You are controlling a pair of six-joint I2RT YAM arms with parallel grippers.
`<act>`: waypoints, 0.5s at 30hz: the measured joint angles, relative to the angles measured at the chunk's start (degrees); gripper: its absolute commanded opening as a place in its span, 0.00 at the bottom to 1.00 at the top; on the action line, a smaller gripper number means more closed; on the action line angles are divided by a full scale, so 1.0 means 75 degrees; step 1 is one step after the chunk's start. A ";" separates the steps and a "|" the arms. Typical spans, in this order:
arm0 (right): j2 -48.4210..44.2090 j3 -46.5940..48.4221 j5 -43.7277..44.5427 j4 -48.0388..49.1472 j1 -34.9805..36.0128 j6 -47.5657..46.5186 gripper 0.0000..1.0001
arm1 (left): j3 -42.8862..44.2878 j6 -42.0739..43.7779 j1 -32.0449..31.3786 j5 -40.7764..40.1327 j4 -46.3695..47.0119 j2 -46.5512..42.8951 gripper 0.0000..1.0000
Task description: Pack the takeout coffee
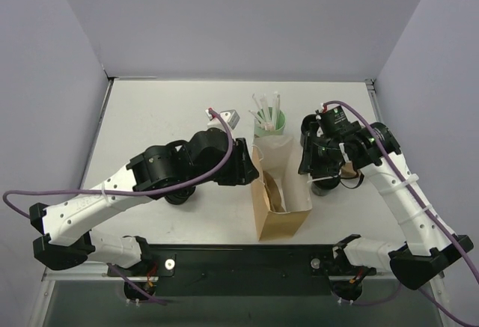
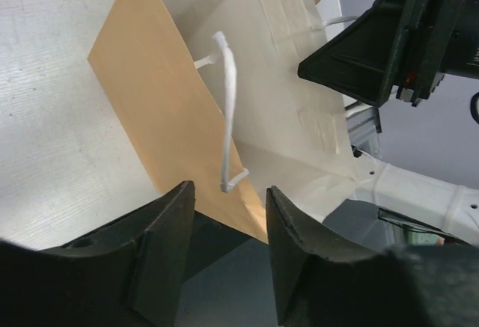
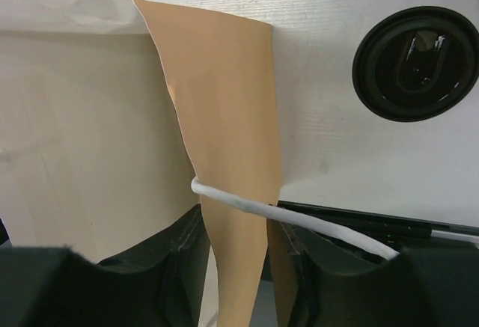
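A brown paper bag (image 1: 278, 224) with a white lining stands open in the middle. My left gripper (image 1: 244, 161) is open and empty at its left rim. In the left wrist view (image 2: 229, 201) the bag's white handle (image 2: 228, 102) hangs just ahead of the jaws. My right gripper (image 1: 313, 164) is open around the bag's right rim (image 3: 224, 87), with the other handle (image 3: 299, 218) lying across the fingers. A round black lid (image 3: 415, 63) sits on the table right of the bag. A dark round thing (image 1: 179, 195) is half hidden under my left arm. I cannot tell which one is the takeout coffee.
A mint-green cup (image 1: 270, 123) with white straws stands just behind the bag. A small grey object (image 1: 227, 117) lies behind my left arm. Something brown (image 1: 274, 192) lies inside the bag. The black base rail (image 1: 247, 256) runs along the near edge.
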 measured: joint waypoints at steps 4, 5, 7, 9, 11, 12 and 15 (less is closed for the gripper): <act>-0.0003 -0.0233 -0.0143 0.0294 0.0000 -0.0006 0.00 | 0.0000 0.0009 0.0000 -0.0198 -0.0102 0.0189 0.05; 0.0000 -0.0242 -0.0166 0.0344 0.0000 -0.0038 0.00 | -0.0003 0.0026 0.0000 -0.0254 -0.0122 0.0198 0.00; 0.0023 -0.0181 -0.0236 0.0370 -0.0009 0.0015 0.00 | 0.0029 0.0087 0.0000 -0.0341 -0.0152 0.0195 0.00; 0.0283 0.0431 -0.0312 0.0038 -0.0050 0.0105 0.00 | 0.0443 0.0169 0.0000 -0.0402 -0.0361 0.0297 0.00; 0.0571 0.1239 -0.0321 -0.0052 -0.0044 0.0271 0.00 | 0.1084 0.0204 -0.0012 -0.0472 -0.0402 0.0434 0.00; 0.0592 0.1416 -0.0323 0.0134 -0.0026 0.0370 0.00 | 0.1323 0.0204 -0.0026 -0.0516 -0.0341 0.0446 0.00; -0.0044 0.0452 -0.0286 0.0933 0.0175 0.0752 0.00 | 0.0915 0.0152 -0.0044 -0.0560 0.0093 0.0017 0.00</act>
